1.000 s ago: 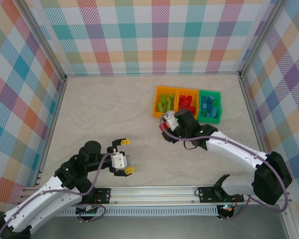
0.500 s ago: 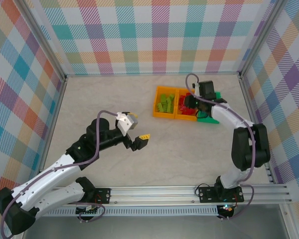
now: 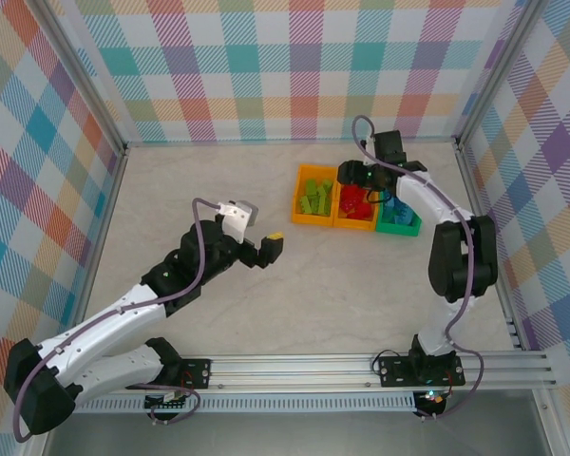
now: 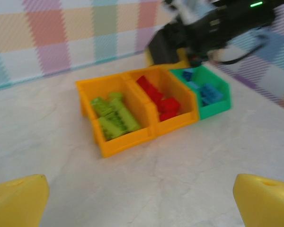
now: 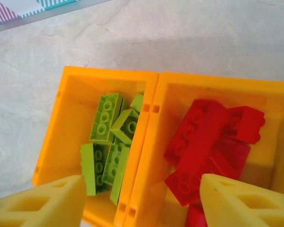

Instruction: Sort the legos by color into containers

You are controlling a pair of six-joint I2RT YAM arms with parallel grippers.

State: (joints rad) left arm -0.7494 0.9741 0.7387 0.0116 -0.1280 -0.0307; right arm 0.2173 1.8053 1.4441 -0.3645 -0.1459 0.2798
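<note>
By the bench's [image 3: 218,190] far right corner, lime legos [image 5: 106,137] lie in one orange container [image 5: 49,142], red legos [image 5: 203,146] in the next, blue legos [image 4: 209,93] in the green container [image 4: 215,109]. The right claw [image 5: 142,198] hangs parted and empty over the red; the left claw [image 4: 142,198] gapes wide, empty.

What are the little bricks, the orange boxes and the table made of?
The lime bricks and red bricks look like hard plastic: molded studs, crisp edges, slight sheen. The orange boxes seem plastic too, with thin smooth glossy walls. The table looks like veined stone, perhaps only a printed laminate.
</note>
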